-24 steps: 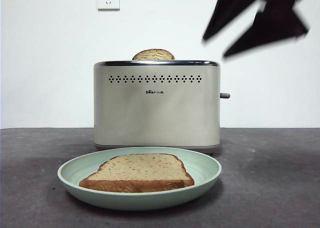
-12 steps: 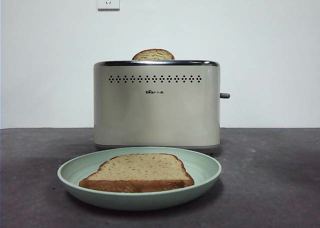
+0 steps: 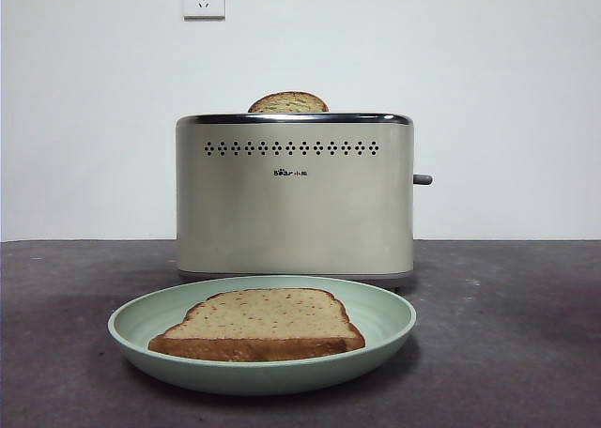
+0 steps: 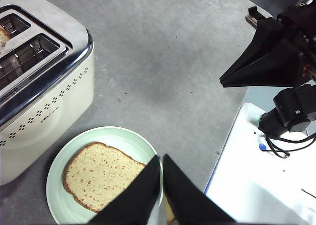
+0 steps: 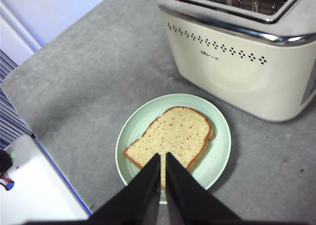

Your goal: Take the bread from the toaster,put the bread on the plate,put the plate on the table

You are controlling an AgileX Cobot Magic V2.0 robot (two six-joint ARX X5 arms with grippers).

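The bread (image 3: pixel 268 320) lies flat on the plate (image 3: pixel 394 315), low in the front view's centre, and the plate rests on the table (image 3: pixel 507 353) before the toaster (image 3: pixel 294 198). The task looks finished. Left gripper (image 4: pixel 161 160) and right gripper (image 5: pixel 163 157) hover clenched, holding nothing. Another slice (image 3: pixel 287 102), possibly spare, pokes from the toaster.

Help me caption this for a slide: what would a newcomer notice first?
First, the slice of bread lying flat on the pale-green plate, which sits on the table right in front of the cream toaster. Next, a second slice pokes up from the toaster's far slot. Both end effectors, left and right, hang shut high and off to my side of the plate.
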